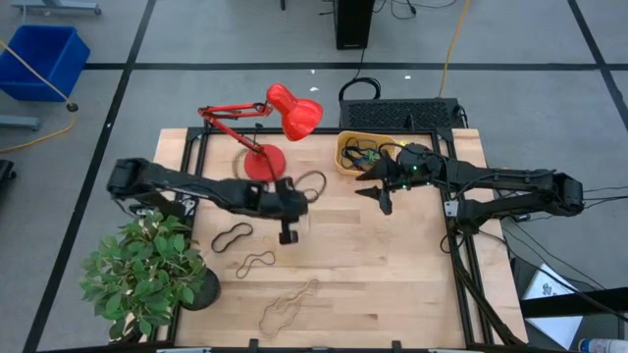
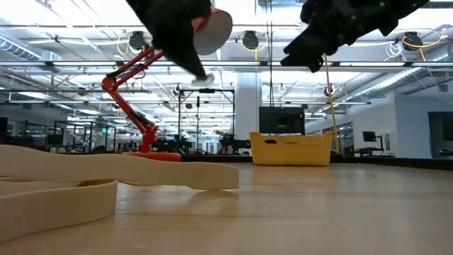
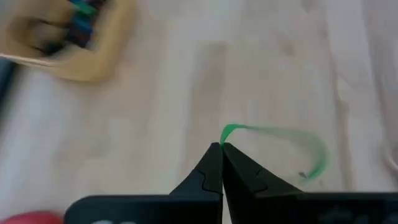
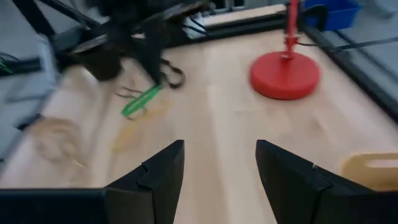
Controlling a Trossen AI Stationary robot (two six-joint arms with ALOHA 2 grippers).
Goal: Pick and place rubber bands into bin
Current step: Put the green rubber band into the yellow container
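Left wrist view: I'm pinching a green rubber band [image 3: 280,140] in the left gripper [image 3: 221,149]; next I'm carrying it to the bin [image 1: 358,149], beside the spread-fingered right gripper [image 1: 378,193].

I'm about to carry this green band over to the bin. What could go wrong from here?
The left gripper pinches only the tip of the green rubber band, so it could slip out mid-carry. The right gripper hangs open beside the bin, on the likely path; the arms might collide.
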